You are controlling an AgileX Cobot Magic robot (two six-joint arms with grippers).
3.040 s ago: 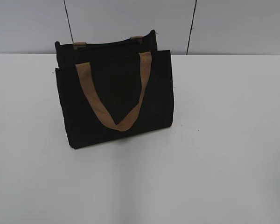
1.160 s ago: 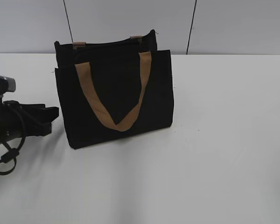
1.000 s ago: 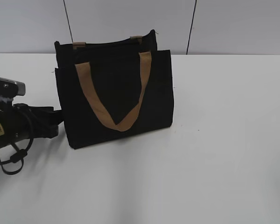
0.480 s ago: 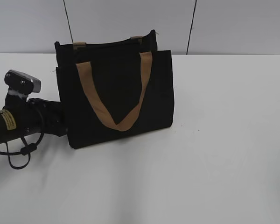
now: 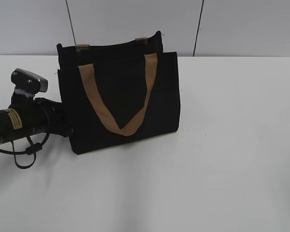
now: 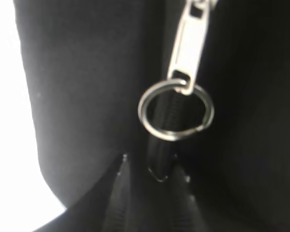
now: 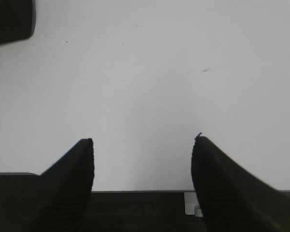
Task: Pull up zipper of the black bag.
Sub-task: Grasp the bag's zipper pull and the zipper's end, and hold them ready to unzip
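Zipper pull (image 6: 189, 46) with ring (image 6: 175, 110) is approached mid-frame by the narrowly parted left hand (image 6: 150, 169), nothing held; closing on it is judged next.

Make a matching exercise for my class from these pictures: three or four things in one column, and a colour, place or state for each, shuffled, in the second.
Column A
1. black bag
2. bag strap
3. zipper pull ring
4. right end effector

Column B
a. tan, hanging in a V
b. open, over bare table
c. silvery, hanging from the metal tab
d. upright on the white table

Pairs: 1-d, 2-a, 3-c, 4-b
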